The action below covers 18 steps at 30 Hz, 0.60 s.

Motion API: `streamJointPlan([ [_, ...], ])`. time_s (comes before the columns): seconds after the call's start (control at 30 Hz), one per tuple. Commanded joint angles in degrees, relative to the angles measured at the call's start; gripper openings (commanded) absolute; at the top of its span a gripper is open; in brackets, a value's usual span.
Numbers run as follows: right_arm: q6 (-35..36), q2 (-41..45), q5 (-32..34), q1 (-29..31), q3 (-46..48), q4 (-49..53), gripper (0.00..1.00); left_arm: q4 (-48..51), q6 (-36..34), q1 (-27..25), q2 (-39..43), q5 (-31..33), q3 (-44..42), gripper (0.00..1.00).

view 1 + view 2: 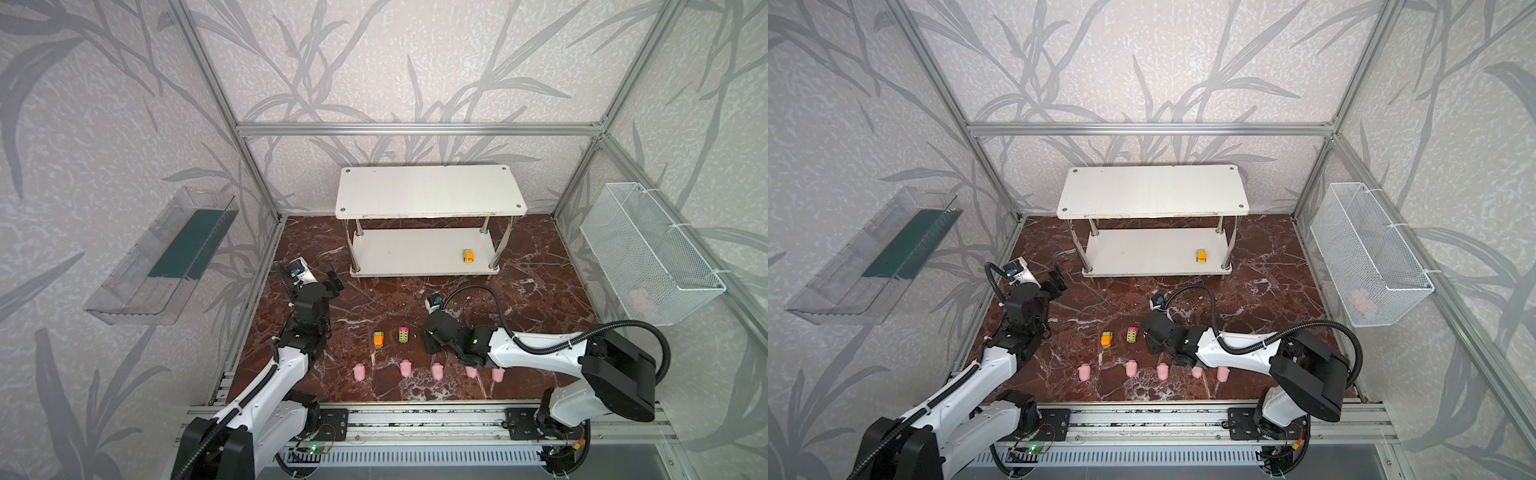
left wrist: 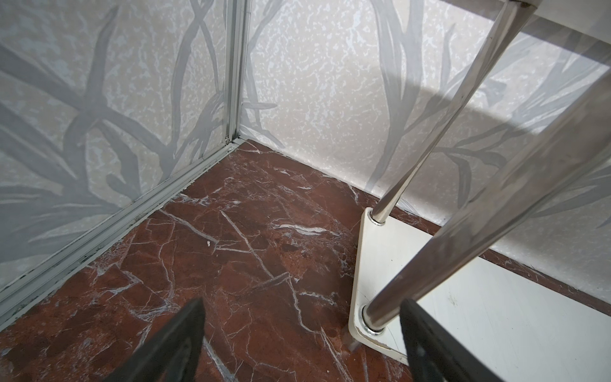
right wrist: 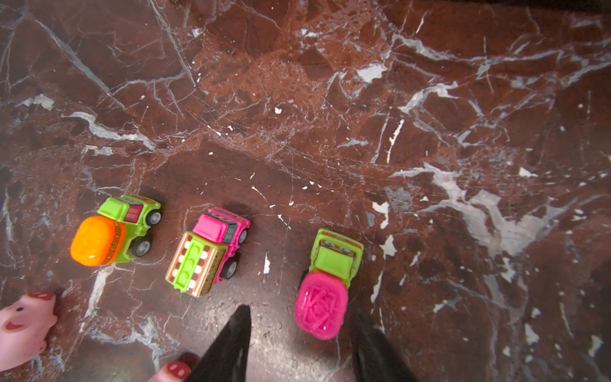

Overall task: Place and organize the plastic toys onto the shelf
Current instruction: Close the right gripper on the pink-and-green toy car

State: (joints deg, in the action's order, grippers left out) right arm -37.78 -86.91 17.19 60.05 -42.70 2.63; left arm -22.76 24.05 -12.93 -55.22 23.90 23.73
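The right gripper (image 3: pixel 301 307) hung low over the desk (image 1: pixel 374 299) with its jaws parted around the green car with the pink drum (image 3: pixel 325 284). One finger stood on each side and a strip of marble showed between finger and toy, so nothing was pinched. I judged this the line-up for a grasp across the car's narrow width, where the wheels could not roll it free. That car sat on the desk at one end of a short row, hidden under the wrist in both top views. Next to it stood the pink truck (image 3: pixel 208 251) and the orange-drum car (image 3: pixel 112 231), near each other but apart; the truck left the finger on its side only modest room. One orange car (image 1: pixel 468 256) sat on the lower tier of the shelf (image 1: pixel 428 191), near its right posts. Five pink pigs (image 1: pixel 406 368) lay in a line nearer the robot, with the right arm passing above two of them (a low swing might topple those). The left gripper (image 2: pixel 301 300) was spread wide and empty beside the shelf's left end, clear of the work. The top board and the posts would narrow any way into the lower tier. A clear tray (image 1: pixel 166 257) and a wire basket (image 1: pixel 648 253) hung on the side walls, well apart; something pale pink in the basket was too blurred to name
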Motion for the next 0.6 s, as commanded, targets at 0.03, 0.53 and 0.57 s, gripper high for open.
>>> streamJointPlan([
  [0.03,-0.4,-3.0,1.7,0.3,-1.4,1.1,0.5,-1.1,0.6,-0.2,-0.3,0.1,-0.6,0.9],
  [0.53,-1.1,-5.7,3.8,0.3,-2.6,1.5,0.38,-1.7,-0.1,-0.2,-0.1,0.1,-0.9,0.9],
  [0.57,-1.1,-5.7,3.9,0.4,-2.6,1.5,0.36,-1.7,-0.1,-0.2,-0.1,0.1,-1.0,0.9],
])
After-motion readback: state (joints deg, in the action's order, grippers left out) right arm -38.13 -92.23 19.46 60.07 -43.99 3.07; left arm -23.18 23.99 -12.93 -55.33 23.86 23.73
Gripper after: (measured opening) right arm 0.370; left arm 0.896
